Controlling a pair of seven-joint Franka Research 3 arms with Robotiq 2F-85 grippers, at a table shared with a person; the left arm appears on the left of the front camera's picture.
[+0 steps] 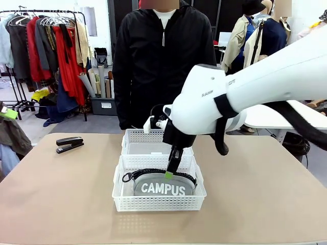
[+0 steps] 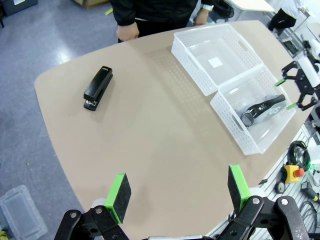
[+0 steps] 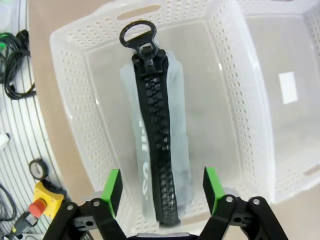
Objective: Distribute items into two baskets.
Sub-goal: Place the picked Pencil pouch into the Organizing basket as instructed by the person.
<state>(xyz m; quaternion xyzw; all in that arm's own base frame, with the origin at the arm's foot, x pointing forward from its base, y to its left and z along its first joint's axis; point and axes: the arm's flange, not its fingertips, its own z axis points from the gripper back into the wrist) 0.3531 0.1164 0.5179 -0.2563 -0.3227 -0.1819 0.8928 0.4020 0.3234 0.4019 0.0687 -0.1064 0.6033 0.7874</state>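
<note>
my right gripper (image 3: 162,186) hangs wide open and empty just over the pouch (image 1: 162,185), stood on its edge in the near basket (image 1: 158,204). the stapler (image 1: 69,144) waits left of that basket, likely for the empty basket (image 1: 143,136) behind it. my left gripper (image 2: 180,194) is open and empty too.

Tan table (image 1: 51,204); clothes rack (image 1: 46,46) far left; grey floor (image 2: 30,40); white table (image 1: 276,115) right.

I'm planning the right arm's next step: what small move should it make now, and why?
Probably lift the right claw straight up out of the near basket. The CAMPUS pouch already lies inside it, and the claw stands open on either side of it, gripping nothing. The stapler lies on the table, outside both baskets.
</note>
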